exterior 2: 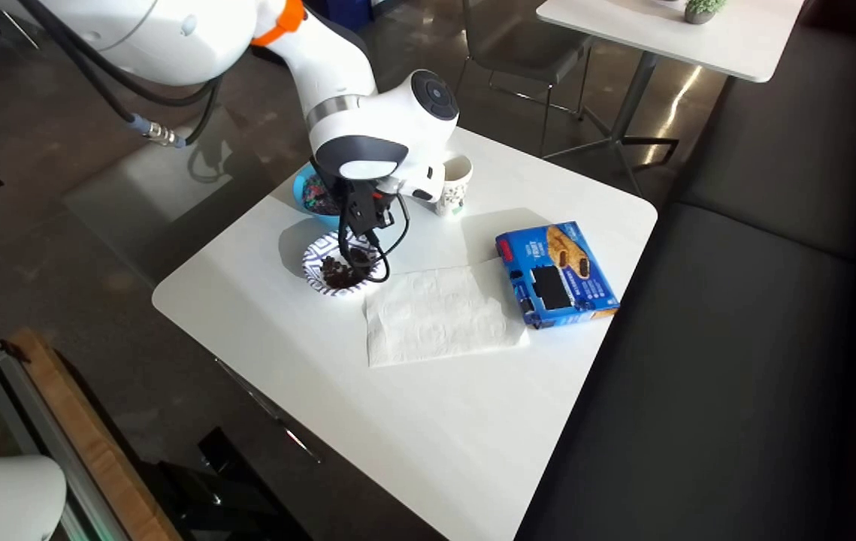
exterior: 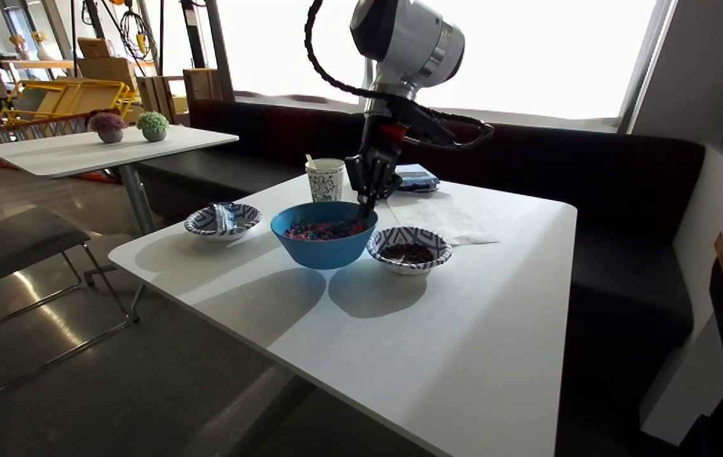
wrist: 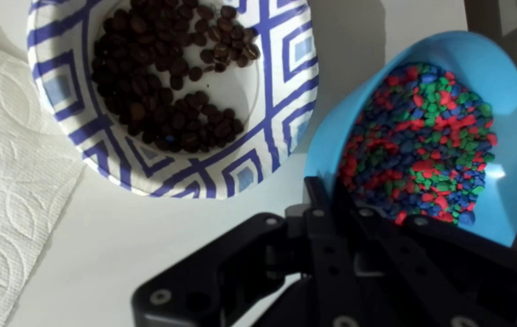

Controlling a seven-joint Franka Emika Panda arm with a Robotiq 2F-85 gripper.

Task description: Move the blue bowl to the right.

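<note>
The jaws are closed together on the rim of the blue bowl (exterior: pixel 323 254), pinching it; in the wrist view one presses the outside of the wall and the other lies inside. Red, green and blue bits (wrist: pixel 426 141) cover the bottom of the bowl. In an exterior view the blue bowl is on the left part of the white counter (exterior: pixel 450 355), rim roughly level, with the robot arm (exterior: pixel 409 51) slanting above it; whether its base touches the surface I cannot tell. Just to its right sits a patterned paper bowl (exterior: pixel 442 249) of dark coffee beans (wrist: pixel 167 81), and the wrist view shows a narrow gap between the two. To the left, clearly apart, is a matching bowl (exterior: pixel 247 217) with a wrapped packet (exterior: pixel 225 219) in it. A printed white cup (exterior: pixel 326 185) stands upright beyond the blue bowl, a pale stick (exterior: pixel 310 161) leaning out of its top. In an exterior view a white paper towel (exterior 2: pixel 439 319) lies flat to the right of the beans, and a blue box (exterior 2: pixel 563 274) lies just beside its right edge. A dark bench (exterior 2: pixel 743 376) runs along the right side there.
</note>
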